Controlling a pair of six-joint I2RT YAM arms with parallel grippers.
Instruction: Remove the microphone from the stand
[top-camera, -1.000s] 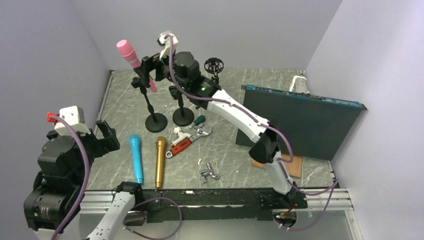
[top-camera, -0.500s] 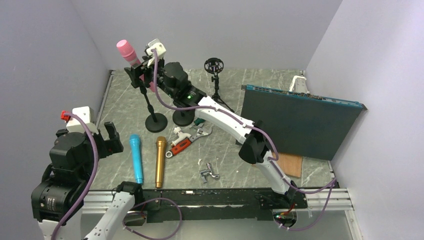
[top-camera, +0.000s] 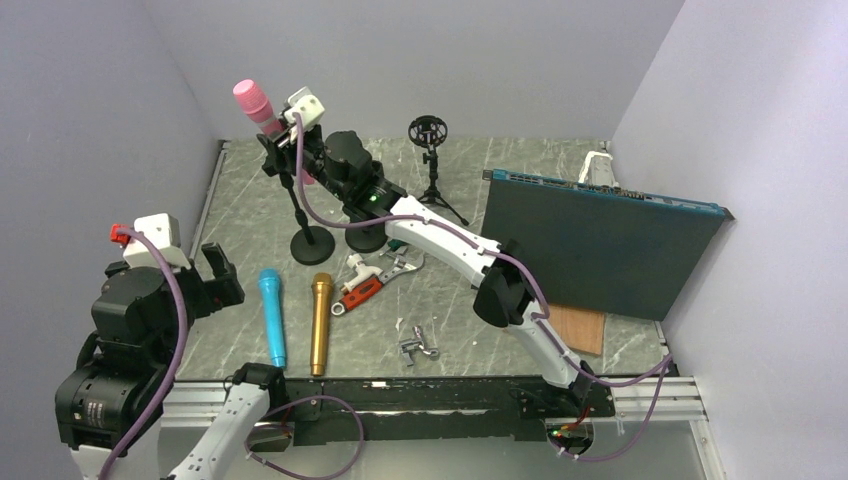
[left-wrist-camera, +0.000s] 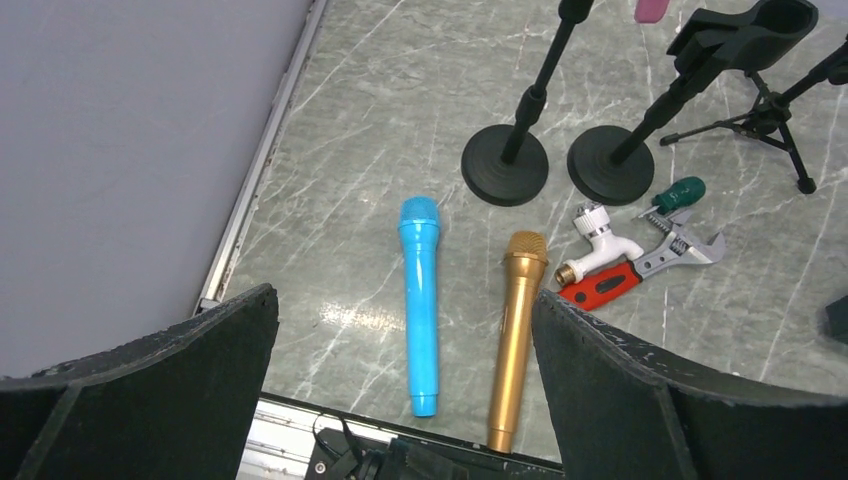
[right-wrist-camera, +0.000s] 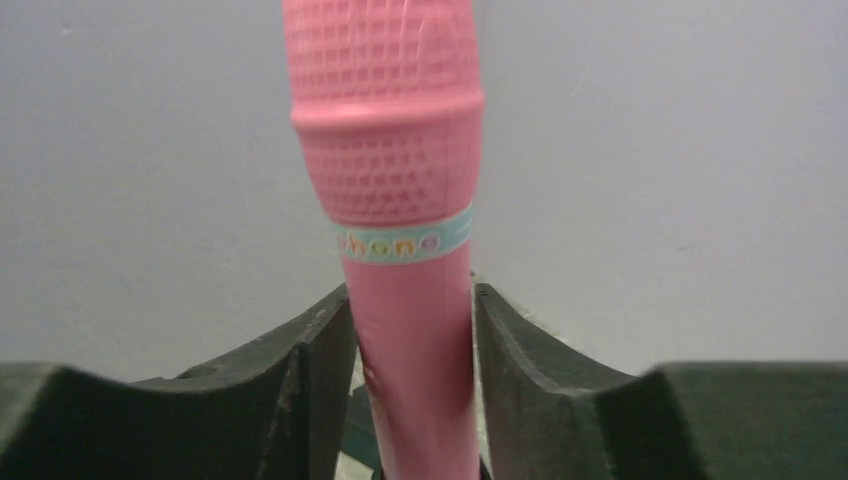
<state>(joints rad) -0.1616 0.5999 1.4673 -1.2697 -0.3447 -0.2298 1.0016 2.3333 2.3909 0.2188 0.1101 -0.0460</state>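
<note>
Right wrist view shows the pink plastic microphone (right-wrist-camera: 385, 150) standing upright between the jaws of the right gripper (right-wrist-camera: 410, 340), clamped on its handle below the head, seated in the black round-based stand (top-camera: 312, 243) at far left, while the left gripper (left-wrist-camera: 405, 310) hangs near-left, jaws wide apart.

Blue microphone (top-camera: 272, 318) and gold microphone (top-camera: 320, 325) lie side by side, near left. Red wrench (top-camera: 360, 292) right of them. Big dark board (top-camera: 600, 245) at right.

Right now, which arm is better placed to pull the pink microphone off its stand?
The right. The right gripper is closed on the pink microphone, one finger each side, in its stand. The left gripper hangs open over the blue microphone and gold microphone, well away from the stand.
</note>
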